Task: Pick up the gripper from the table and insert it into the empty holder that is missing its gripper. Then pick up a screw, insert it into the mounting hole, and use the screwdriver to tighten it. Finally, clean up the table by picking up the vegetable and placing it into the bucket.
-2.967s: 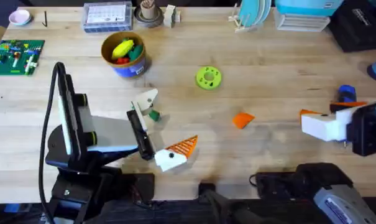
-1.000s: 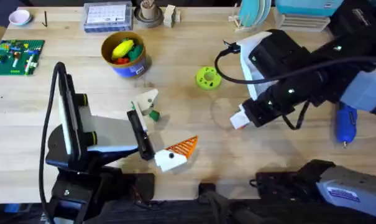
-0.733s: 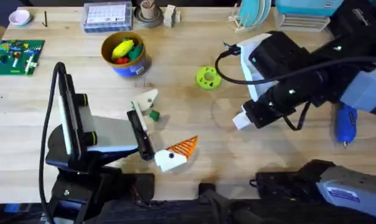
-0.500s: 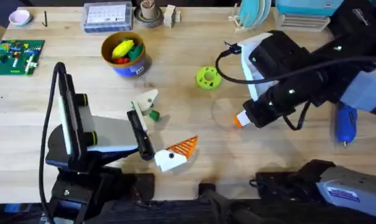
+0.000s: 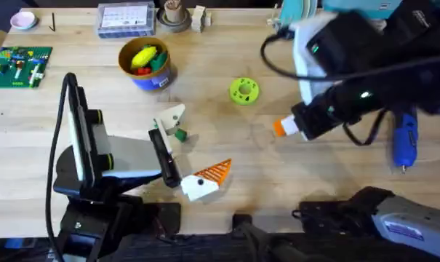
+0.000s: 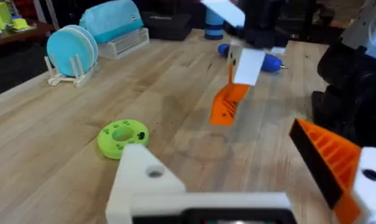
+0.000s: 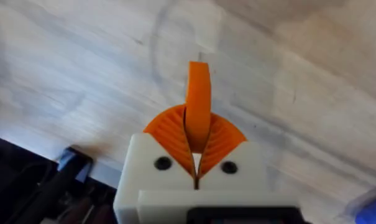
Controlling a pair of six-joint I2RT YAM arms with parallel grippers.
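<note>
The small orange ribbed gripper (image 5: 281,128) hangs just above the table, and my right gripper (image 5: 291,129) is shut on it. In the right wrist view the gripper wedge (image 7: 198,99) sticks out between my two orange pads (image 7: 166,127). The left wrist view shows the same wedge (image 6: 227,104) held off the wood. My left gripper (image 5: 193,145) rests open near the front. One of its fingers is the plain white holder (image 5: 172,115), the other carries an orange pad (image 5: 214,171). The tiny green vegetable (image 5: 180,135) lies beside the holder. The blue screwdriver (image 5: 404,143) lies at the right. The blue bucket (image 5: 153,78) stands at the back left.
A green ring disc (image 5: 243,91) lies mid-table. Along the back edge stand a clear parts box (image 5: 126,18), a green circuit board (image 5: 17,64), a plate rack (image 5: 296,16) and a light blue case (image 5: 354,9). Bare wood lies between the two arms.
The right arm swung in from the right edge, closed on the orange wedge lying on the table and lifted it slightly. The left arm has not moved.
</note>
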